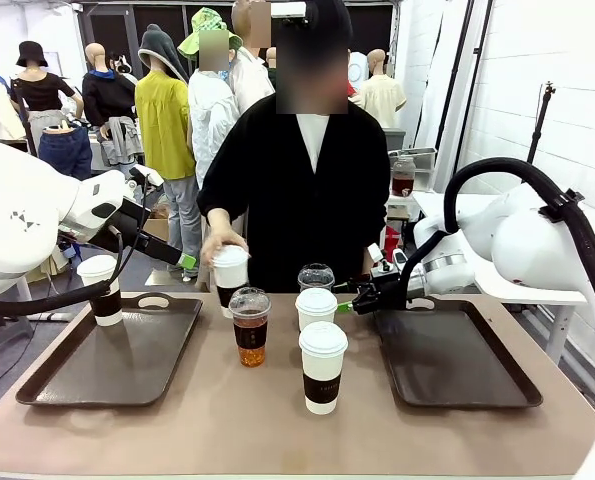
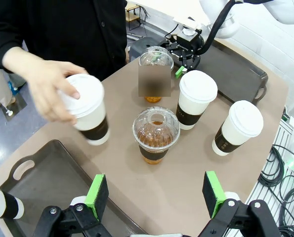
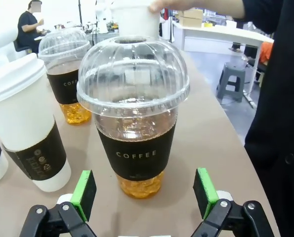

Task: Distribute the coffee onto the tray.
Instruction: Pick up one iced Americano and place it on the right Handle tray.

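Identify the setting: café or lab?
Probably a robotics lab staged as a coffee counter, not a café: a white left robot arm and a white right robot arm flank the tan table, and loose black cables lie on the floor beside it.

I had my right gripper [image 1: 362, 299] low and level, jaws spread wide, just right of the rear dome-lidded cup [image 3: 134, 113]. My left gripper [image 2: 155, 191] hung high to that cup's left, jaws apart, angled downward. The person's hand [image 1: 220, 243], fingers curled, was left of it too.
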